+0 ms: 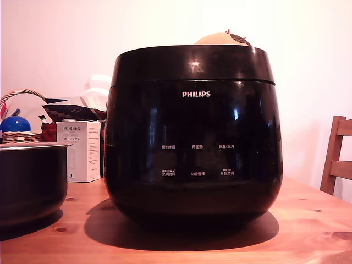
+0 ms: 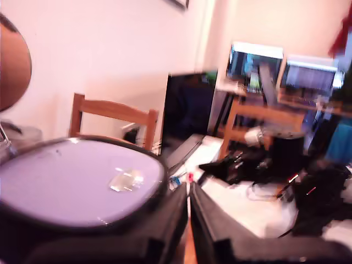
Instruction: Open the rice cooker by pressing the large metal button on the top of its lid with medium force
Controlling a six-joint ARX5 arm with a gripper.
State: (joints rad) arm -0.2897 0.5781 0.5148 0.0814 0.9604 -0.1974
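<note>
The rice cooker, glossy black with a white PHILIPS logo, stands in the middle of the wooden table. Its lid sits down flat and closed. The blurred wrist view shows the lid top as a pale reflecting disc with the metal button near its edge. My gripper shows there as two black fingers pressed together, beside the lid's rim and apart from the button. The exterior view does not show the gripper. A tan rounded object peeks over the lid from behind.
A smaller black pot with a metal rim stands at the exterior view's left. Behind it are a white PORLEX box and a basket with a blue ball. A wooden chair stands at the right.
</note>
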